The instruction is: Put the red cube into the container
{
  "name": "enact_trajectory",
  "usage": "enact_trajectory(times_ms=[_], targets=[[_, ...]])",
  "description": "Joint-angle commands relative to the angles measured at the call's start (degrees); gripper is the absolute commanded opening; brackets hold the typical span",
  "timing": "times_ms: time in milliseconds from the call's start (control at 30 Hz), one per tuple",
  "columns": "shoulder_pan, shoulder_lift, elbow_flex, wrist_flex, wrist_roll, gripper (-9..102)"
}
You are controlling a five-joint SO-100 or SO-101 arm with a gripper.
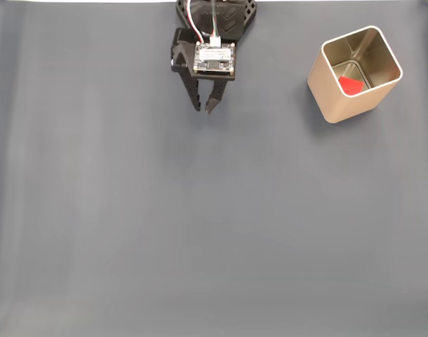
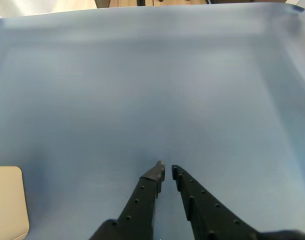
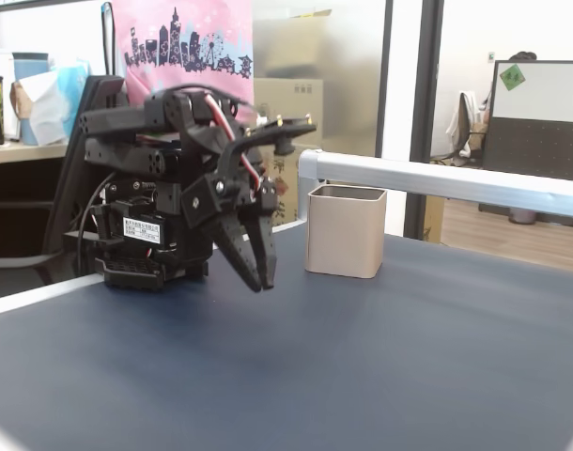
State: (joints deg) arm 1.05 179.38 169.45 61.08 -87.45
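Red cube (image 1: 351, 85) lies at the bottom of the container (image 1: 340, 105) in a fixed view from above, tucked into 1 corner of the shiny inside, so the task looks done. It reads as light, rigid and matte, so it should grip well; any new hold would go across 2 opposite flat faces, though the tall thin walls would crowd the fingers. The cup itself looks light and easy to tip if knocked. In that same view the gripper (image 1: 203, 109) hangs well apart from the cup, near the top edge of the grey mat (image 1: 200, 232), fingertips nearly together and holding nothing. Broad bare mat spreads below it. In the wrist view the gripper (image 2: 167, 171) shows only a narrow slit between its tips and nothing between them; the cup's rim (image 2: 10, 202) peeks in at lower left, and the mat's far edge runs along the top. In a fixed view from the side, the gripper (image 3: 264, 282) hovers above the mat just beside the arm's base, the container (image 3: 346, 232) stands upright beyond it, and a metal rail (image 3: 456, 183) crosses behind.
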Motion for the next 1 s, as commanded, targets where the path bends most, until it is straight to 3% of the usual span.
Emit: enact_trajectory(times_ms=[0,267,667,967], targets=[[1.32,3.34,2.11,-0.35,-0.35,0],[5.45,6.50,7.73,0.97,-1.67,0],[5.45,11.07,7.82,15.91,-2.20,0],[5.36,11.07,7.82,16.35,-3.52,1]])
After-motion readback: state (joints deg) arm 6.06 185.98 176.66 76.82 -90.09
